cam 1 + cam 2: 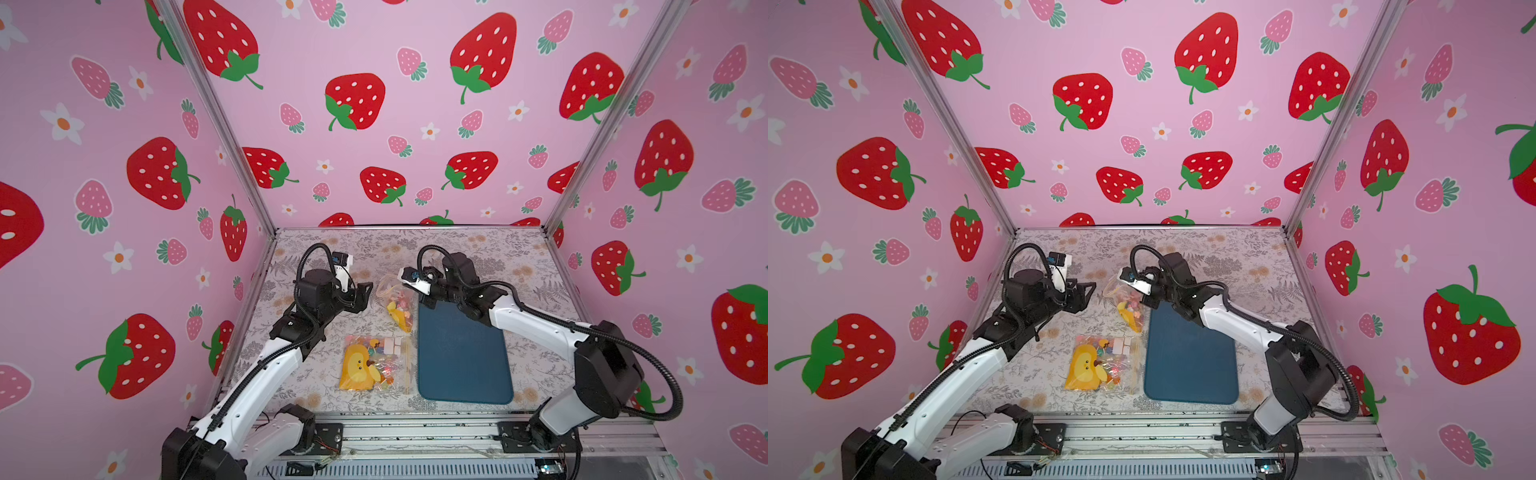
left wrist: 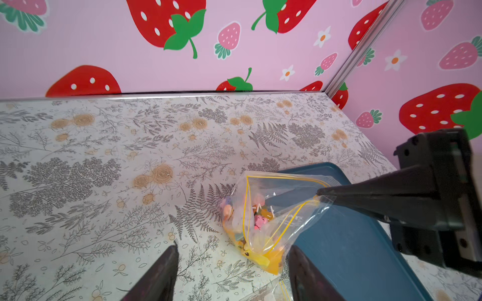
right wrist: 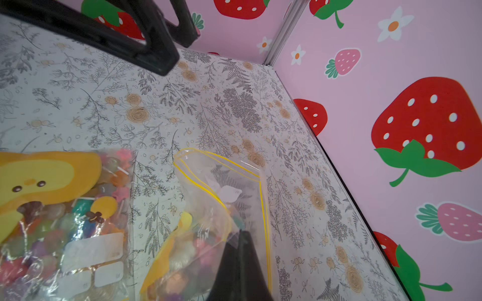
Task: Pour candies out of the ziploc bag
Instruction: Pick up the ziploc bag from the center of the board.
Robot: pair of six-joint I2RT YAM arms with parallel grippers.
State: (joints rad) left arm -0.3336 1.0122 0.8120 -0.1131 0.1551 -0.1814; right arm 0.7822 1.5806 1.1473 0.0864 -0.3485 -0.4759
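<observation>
— How do the jaws of the right gripper (image 2: 319, 194) stand?
— Clenched on a clear plastic ziploc bag (image 2: 263, 216) with yellow zip lines, pinching one corner of its rim. The mouth gapes wide and the bag hangs down from that pinch. Its lower end reaches the table, but I cannot tell whether it rests there.

— And the left gripper (image 1: 365, 296)?
— Released. Its black fingers (image 2: 167, 271) are spread apart with nothing between them, just beside the bag and not touching it.

— Where are the candies (image 2: 260, 220)?
— Inside the held bag, heaped in its lower half. They are small star-shaped sweets in pink, orange and blue on short white sticks, next to a piece of yellow card.

— What lies around it?
— A dark blue rectangular tray (image 1: 461, 357) with rounded corners lies flat on the floral-printed table (image 1: 478, 249), and the bag hangs at the tray's far left corner. Nearer the front, just left of the tray, a second clear bag (image 1: 374, 361) lies flat, holding a yellow card with a face and more coloured sweets.
</observation>
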